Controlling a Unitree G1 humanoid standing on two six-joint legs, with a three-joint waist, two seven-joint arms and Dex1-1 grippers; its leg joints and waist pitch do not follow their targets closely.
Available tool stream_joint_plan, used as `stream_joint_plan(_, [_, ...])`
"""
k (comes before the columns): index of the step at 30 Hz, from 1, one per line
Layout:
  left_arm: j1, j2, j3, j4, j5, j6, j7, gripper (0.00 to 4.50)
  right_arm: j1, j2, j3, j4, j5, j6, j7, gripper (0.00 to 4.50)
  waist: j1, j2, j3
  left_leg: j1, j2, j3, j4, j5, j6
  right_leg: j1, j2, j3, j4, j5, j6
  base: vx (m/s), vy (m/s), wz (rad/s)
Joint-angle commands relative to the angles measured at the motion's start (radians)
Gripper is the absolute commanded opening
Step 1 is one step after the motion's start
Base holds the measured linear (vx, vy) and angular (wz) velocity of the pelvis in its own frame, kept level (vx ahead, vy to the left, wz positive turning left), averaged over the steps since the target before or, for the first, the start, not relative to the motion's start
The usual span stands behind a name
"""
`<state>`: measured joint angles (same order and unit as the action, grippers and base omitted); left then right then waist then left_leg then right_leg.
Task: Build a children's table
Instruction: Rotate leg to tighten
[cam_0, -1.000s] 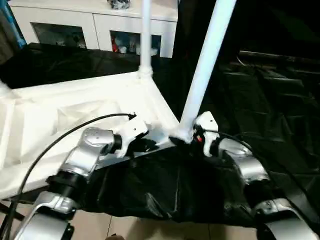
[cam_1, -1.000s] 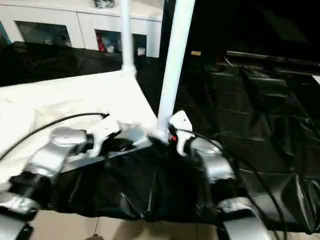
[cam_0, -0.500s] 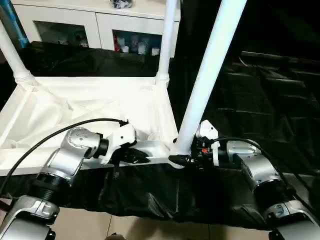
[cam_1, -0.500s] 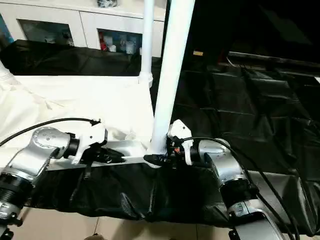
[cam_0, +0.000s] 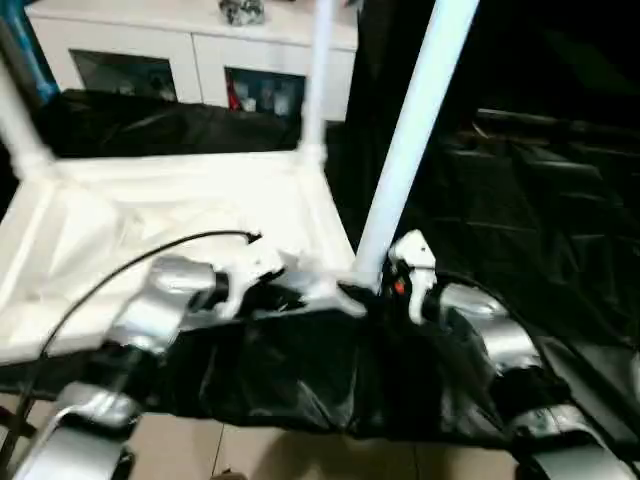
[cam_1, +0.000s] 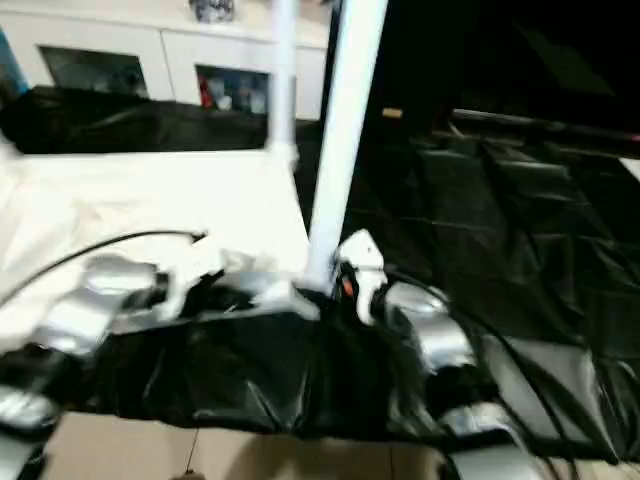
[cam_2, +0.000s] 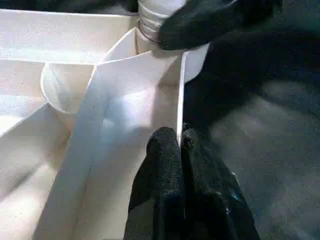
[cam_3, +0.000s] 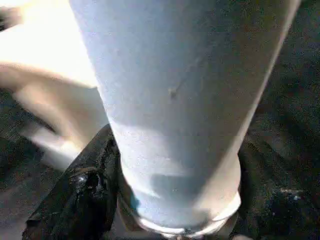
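Currently the all-white plastic children's table is seen upside down on a black crinkled plastic sheet, ribbed underside facing up, with round white tube legs standing up from its corner sockets. The near-right white tube leg rises, slightly tilted, from the socket just in front of both grippers; another upright white leg is seated at the far corner.

The left silver forearm is brought in from the lower left and angled toward the near-right corner, a black cable arcing over it. The left gripper is pinched shut on the thin upright white rim wall of the tabletop's near edge, one black finger on each side of it, a little short of the corner socket.

The right silver forearm is brought in from the lower right, wrist turned inward toward the leg base. The right gripper is set around the bottom of the near-right leg, right at the socket collar: one black finger is seen against the tube on one side, the other side is dark and unclear. A firm clamp on the tube cannot be told.

A white cabinet with glass doors stands behind the table.
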<state>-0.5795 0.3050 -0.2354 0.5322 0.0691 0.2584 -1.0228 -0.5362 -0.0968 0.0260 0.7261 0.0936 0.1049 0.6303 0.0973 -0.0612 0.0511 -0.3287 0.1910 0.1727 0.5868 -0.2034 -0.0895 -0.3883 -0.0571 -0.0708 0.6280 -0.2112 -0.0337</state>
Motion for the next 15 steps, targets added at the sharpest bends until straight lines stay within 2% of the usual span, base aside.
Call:
stream_joint_plan(1, [-0.05, -0.134, -0.037, 0.019, -0.004, 0.019, 0.136, 0.0, -0.02, 0.134, 0.063, 0.074, -0.024, 0.025, -0.125, 2.75, -0.002, 0.008, -0.044, 0.003, 0.046, -0.019, -0.082, -0.234, -0.013, 0.026, -0.102, 0.064, -0.109, -0.419, -0.125, 0.0, 0.0, 0.0])
stream_joint_plan(2, [-0.054, -0.156, -0.044, 0.024, 0.003, 0.021, 0.156, 0.0, -0.033, 0.147, 0.082, 0.084, -0.049, 0.017, -0.149, 2.75, -0.001, 0.008, -0.045, 0.003, 0.047, -0.02, -0.082, -0.227, -0.014, 0.028, -0.102, 0.063, -0.107, -0.392, -0.132, 0.0, 0.0, 0.0])
stream_joint_plan(3, [-0.056, -0.171, -0.052, 0.025, 0.008, 0.019, 0.165, 0.0, -0.043, 0.149, 0.11, 0.091, -0.088, -0.007, -0.174, 2.75, 0.001, 0.021, -0.045, 0.003, 0.046, -0.02, -0.082, -0.227, -0.013, 0.028, -0.103, 0.064, -0.106, -0.376, -0.135, 0.0, 0.0, 0.0])
stream_joint_plan(4, [-0.057, -0.179, -0.054, 0.029, 0.013, 0.016, 0.169, 0.0, -0.049, 0.149, 0.129, 0.096, -0.118, -0.026, -0.189, 2.75, -0.002, 0.018, -0.047, 0.002, 0.047, -0.018, -0.081, -0.223, -0.011, 0.029, -0.101, 0.065, -0.105, -0.353, -0.139, 0.0, 0.0, 0.0])
stream_joint_plan(5, [-0.056, -0.189, -0.058, 0.029, 0.02, 0.013, 0.174, 0.0, -0.066, 0.162, 0.082, 0.107, -0.083, -0.024, -0.214, 2.75, 0.002, 0.011, -0.051, -0.001, 0.044, -0.014, -0.078, -0.189, 0.004, 0.034, -0.099, 0.066, -0.097, -0.279, -0.15, 0.0, 0.0, 0.0])
stream_joint_plan(6, [-0.053, -0.191, -0.061, 0.026, 0.022, 0.008, 0.17, 0.0, -0.074, 0.168, 0.047, 0.11, -0.049, -0.019, -0.213, 2.75, 0.002, 0.01, -0.051, -0.001, 0.044, -0.013, -0.077, -0.181, 0.012, 0.034, -0.099, 0.068, -0.094, -0.257, -0.155, 0.0, 0.0, 0.0])
stream_joint_plan(7, [-0.049, -0.19, -0.063, 0.021, 0.021, 0.005, 0.162, 0.0, -0.077, 0.167, 0.034, 0.108, -0.035, -0.02, -0.21, 3.1, 0.003, 0.014, -0.052, -0.006, 0.043, -0.013, -0.076, -0.16, 0.022, 0.038, -0.098, 0.067, -0.091, -0.226, -0.162, 0.0, 0.0, 0.0])
stream_joint_plan(9, [-0.043, -0.184, -0.064, 0.011, 0.016, 0.005, 0.152, 0.0, -0.072, 0.153, 0.031, 0.094, -0.03, -0.03, -0.181, 3.44, 0.004, 0.013, -0.055, -0.009, 0.044, -0.013, -0.075, -0.128, 0.031, 0.042, -0.097, 0.065, -0.084, -0.164, -0.172, 0.0, 0.0, 0.0])
stream_joint_plan(10, [-0.036, -0.172, -0.067, 0.002, 0.015, -0.001, 0.136, 0.0, -0.064, 0.145, 0.035, 0.083, -0.026, -0.033, -0.151, 3.46, 0.004, 0.011, -0.055, -0.012, 0.043, -0.012, -0.075, -0.115, 0.039, 0.045, -0.097, 0.065, -0.081, -0.141, -0.177, 0.0, 0.0, 0.0])
stream_joint_plan(15, [-0.001, -0.104, -0.064, -0.041, 0.005, -0.038, 0.053, 0.0, -0.027, 0.09, 0.066, 0.05, -0.031, -0.057, -0.009, 3.89, 0.002, 0.009, -0.054, -0.014, 0.046, -0.013, -0.076, -0.118, 0.051, 0.048, -0.099, 0.063, -0.084, -0.157, -0.178, 0.0, 0.0, 0.0])
